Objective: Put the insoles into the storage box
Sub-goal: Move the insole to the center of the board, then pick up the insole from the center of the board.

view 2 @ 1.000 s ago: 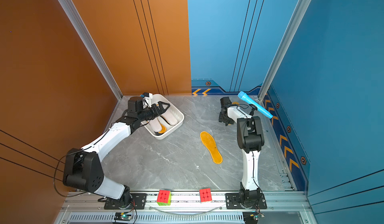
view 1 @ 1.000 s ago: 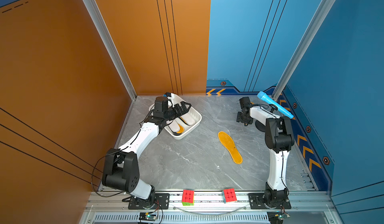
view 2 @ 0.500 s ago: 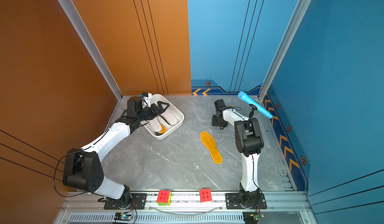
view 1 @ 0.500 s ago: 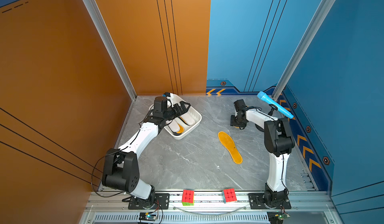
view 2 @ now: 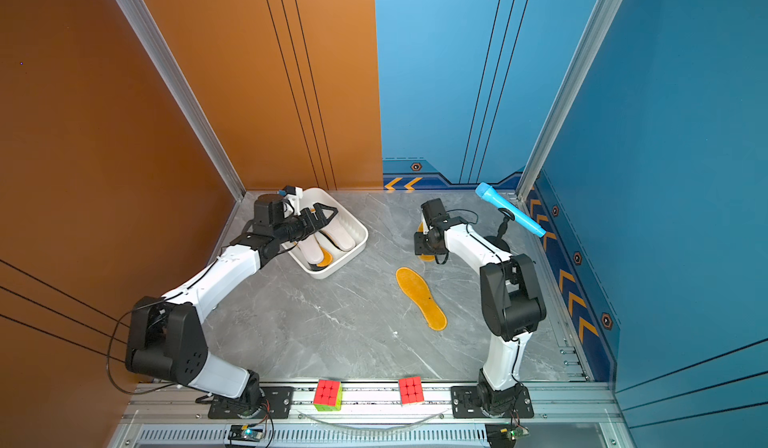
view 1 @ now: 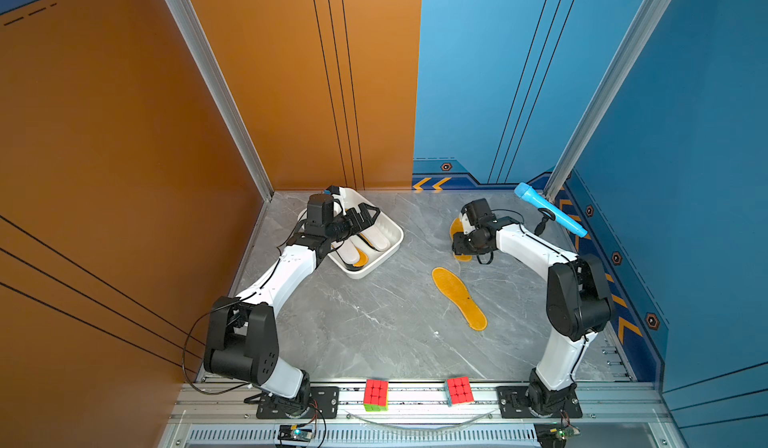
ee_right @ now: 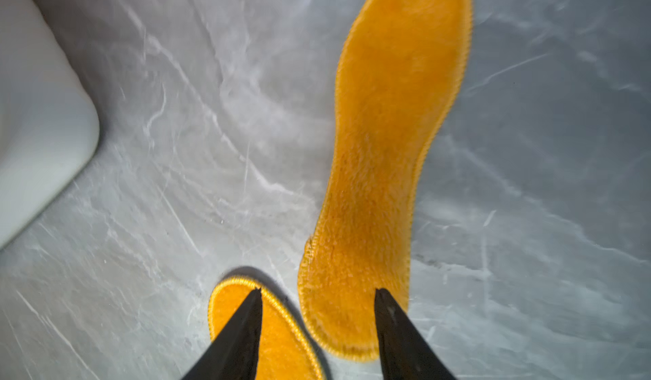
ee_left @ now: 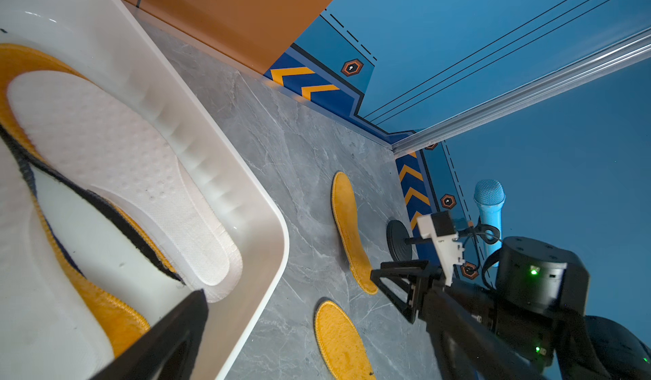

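The white storage box (view 1: 397, 234) stands at the back left and holds white insoles (ee_left: 123, 163) lying over orange and dark ones. My left gripper (view 1: 369, 214) hovers open over the box with nothing in it. One orange insole (view 1: 457, 296) lies flat mid-table, clear in both top views (view 2: 419, 298). A second orange insole (view 1: 455, 226) lies further back, mostly hidden under my right gripper (view 1: 461, 247). In the right wrist view the right gripper (ee_right: 317, 292) is open; one finger hangs over that insole's end (ee_right: 225, 307), the other over the end of the long insole (ee_right: 394, 131).
A blue microphone (view 1: 548, 209) on a black stand sits in the back right corner. Two Rubik's cubes (view 1: 376, 394) (view 1: 459, 390) rest on the front rail. Orange and blue walls close in the left, back and right sides.
My right arm has swung left and forward from the back right corner and now sits over the rear orange insole. The left arm and the box have not moved.
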Controlling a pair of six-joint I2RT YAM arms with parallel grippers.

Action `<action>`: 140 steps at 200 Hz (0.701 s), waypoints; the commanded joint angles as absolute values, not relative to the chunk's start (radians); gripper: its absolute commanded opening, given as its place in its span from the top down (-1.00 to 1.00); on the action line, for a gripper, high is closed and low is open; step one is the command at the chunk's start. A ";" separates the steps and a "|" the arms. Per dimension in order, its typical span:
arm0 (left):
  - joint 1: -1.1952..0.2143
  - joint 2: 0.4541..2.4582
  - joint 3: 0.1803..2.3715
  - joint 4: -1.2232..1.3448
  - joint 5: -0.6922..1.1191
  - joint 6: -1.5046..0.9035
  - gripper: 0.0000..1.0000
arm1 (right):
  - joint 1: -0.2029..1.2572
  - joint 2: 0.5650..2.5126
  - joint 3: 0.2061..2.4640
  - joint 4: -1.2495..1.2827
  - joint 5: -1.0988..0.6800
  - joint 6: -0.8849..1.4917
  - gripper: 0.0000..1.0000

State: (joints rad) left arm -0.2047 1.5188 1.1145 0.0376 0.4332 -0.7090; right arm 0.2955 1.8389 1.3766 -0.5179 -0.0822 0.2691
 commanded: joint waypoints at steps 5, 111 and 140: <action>-0.211 1.534 1.104 0.041 0.422 -0.718 -0.95 | 0.278 1.892 1.417 -0.496 -0.067 0.339 -0.05; -0.211 1.520 1.094 0.036 0.416 -0.729 -0.95 | 0.242 2.067 1.569 -0.583 0.069 0.355 0.04; -0.213 1.525 1.095 0.037 0.419 -0.733 -0.95 | 0.227 2.130 1.597 -0.592 0.038 0.363 0.03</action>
